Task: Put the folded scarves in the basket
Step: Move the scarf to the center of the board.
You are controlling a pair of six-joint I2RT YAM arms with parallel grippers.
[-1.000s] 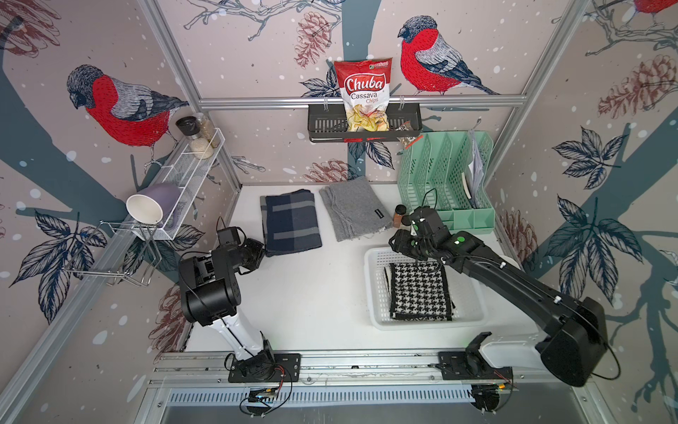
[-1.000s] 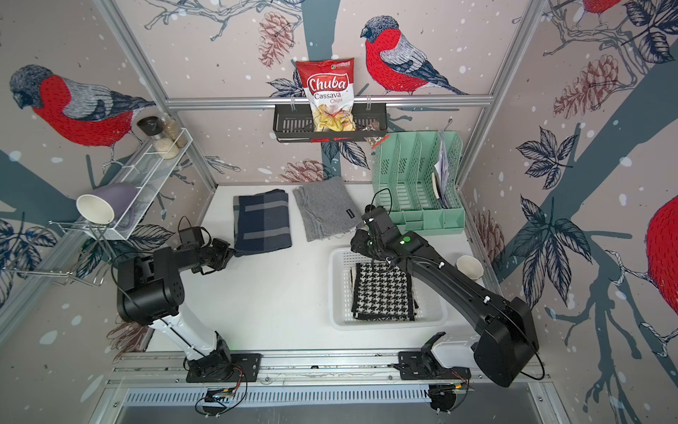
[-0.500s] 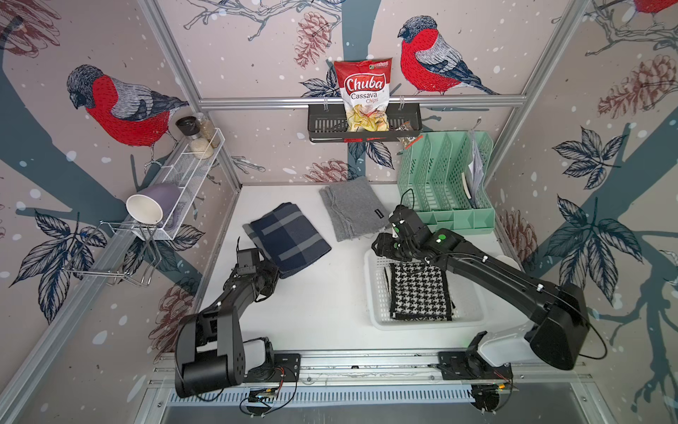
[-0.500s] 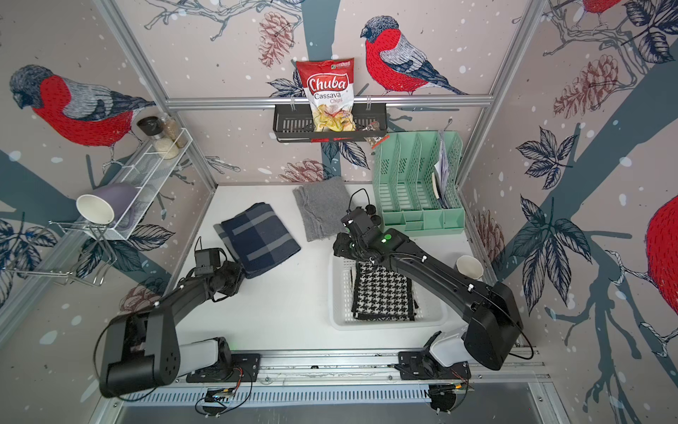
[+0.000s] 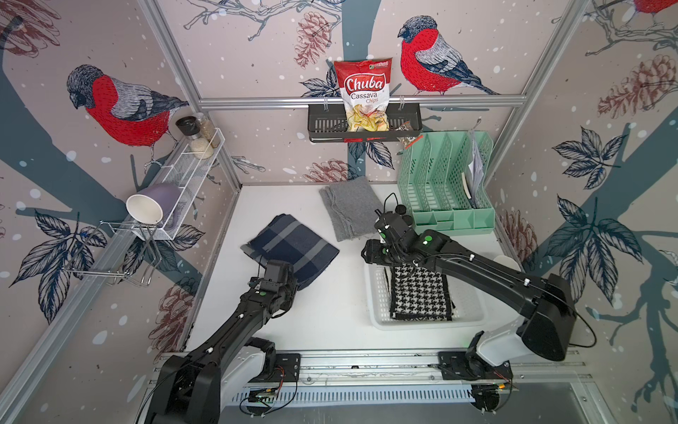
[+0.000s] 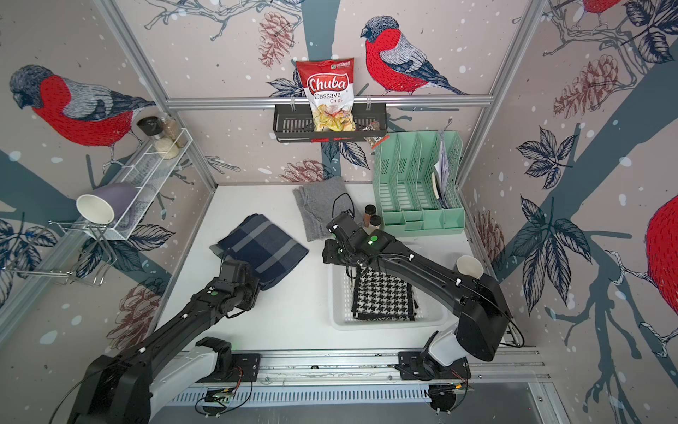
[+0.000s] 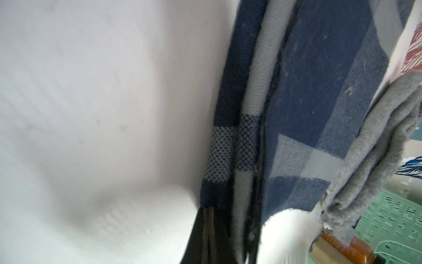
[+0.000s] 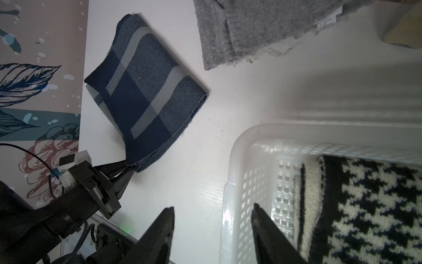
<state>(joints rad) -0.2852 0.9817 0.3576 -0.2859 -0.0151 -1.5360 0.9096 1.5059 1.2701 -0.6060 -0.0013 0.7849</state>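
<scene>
A folded navy plaid scarf (image 5: 293,246) (image 6: 264,249) (image 8: 146,96) lies skewed on the table's left half. My left gripper (image 5: 279,274) (image 6: 239,272) (image 8: 130,166) (image 7: 228,240) is shut on its near corner. The white perforated basket (image 5: 374,312) (image 6: 335,312) (image 8: 230,182) stands at the right front. A black-and-white houndstooth scarf (image 5: 420,293) (image 6: 383,293) (image 8: 365,205) lies inside it. My right gripper (image 5: 370,253) (image 6: 330,253) (image 8: 212,208) hangs open and empty over the basket's far left corner, one finger on each side of the rim.
A grey folded scarf (image 5: 350,207) (image 6: 319,209) lies at the back middle. Beside it are two spice bottles (image 6: 370,214) and a mint-green organiser (image 5: 445,191). A paper cup (image 6: 469,266) stands right of the basket. A black rack (image 5: 326,126) and a wire shelf (image 5: 183,172) hang on the walls.
My left arm reached out, closed on the plaid scarf's corner and dragged it askew toward the front. My right gripper moved left from above the basket to its far left corner.
</scene>
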